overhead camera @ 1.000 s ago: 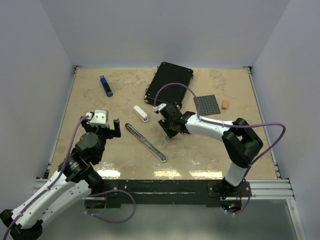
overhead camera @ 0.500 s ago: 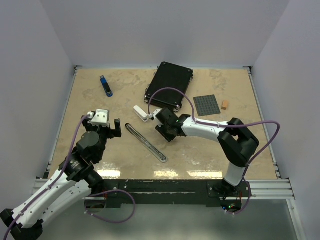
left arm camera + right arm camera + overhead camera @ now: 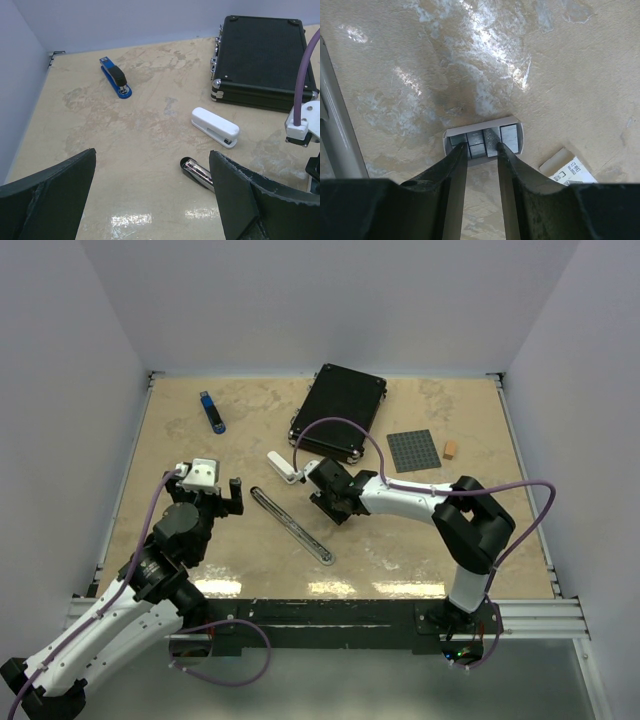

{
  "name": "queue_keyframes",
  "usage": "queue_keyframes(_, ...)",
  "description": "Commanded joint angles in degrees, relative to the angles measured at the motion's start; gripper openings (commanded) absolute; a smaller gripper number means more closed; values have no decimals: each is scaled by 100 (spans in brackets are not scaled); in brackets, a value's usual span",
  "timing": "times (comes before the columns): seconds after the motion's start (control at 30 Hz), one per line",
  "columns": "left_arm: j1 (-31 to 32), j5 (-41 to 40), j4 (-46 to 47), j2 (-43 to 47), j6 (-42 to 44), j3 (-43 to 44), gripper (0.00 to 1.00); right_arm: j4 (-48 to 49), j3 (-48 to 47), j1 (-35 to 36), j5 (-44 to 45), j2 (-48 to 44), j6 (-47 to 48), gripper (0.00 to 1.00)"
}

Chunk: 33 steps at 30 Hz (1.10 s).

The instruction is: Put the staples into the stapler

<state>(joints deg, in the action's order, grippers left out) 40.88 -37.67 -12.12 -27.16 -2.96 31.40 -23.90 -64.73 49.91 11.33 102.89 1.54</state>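
Observation:
The staples (image 3: pixel 484 139) lie as grey strips in their open white cardboard tray on the table, in the right wrist view. The printed box sleeve (image 3: pixel 568 168) lies just to the tray's right. My right gripper (image 3: pixel 482 146) points down at the tray, its fingers (image 3: pixel 451 170) narrowly apart on either side of two rows of strips. In the top view my right gripper (image 3: pixel 327 492) hides the tray. The stapler (image 3: pixel 292 525) lies opened out flat, long and black, its metal channel showing in the left wrist view (image 3: pixel 196 172). My left gripper (image 3: pixel 155 200) is wide open and empty to its left.
A white stapler (image 3: pixel 283 467) lies just left of my right gripper. A blue stapler (image 3: pixel 211 411) is at the far left. A black case (image 3: pixel 340 408) stands at the back. A grey baseplate (image 3: pixel 415 450) and an orange cube (image 3: pixel 450 449) lie to the right.
My right gripper has turned a little but stayed over the staple tray. My left arm has barely shifted.

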Motion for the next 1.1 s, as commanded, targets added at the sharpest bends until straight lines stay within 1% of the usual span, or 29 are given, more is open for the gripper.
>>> queue_keyframes(0.0,-37,58,61,0,-29,226,100,-124,-312,36,185,-182,74,34)
queue_keyframes(0.33,-37,67,52,0,-29,218,100,-106,-426,28,124,29,154,33)
queue_keyframes(0.8,-45,93,43,-9,-29,218,100,-45,-383,19,343,284,154,32)
queue_keyframes(1.07,-54,120,52,-44,-20,218,100,-132,-347,1,45,425,145,30)
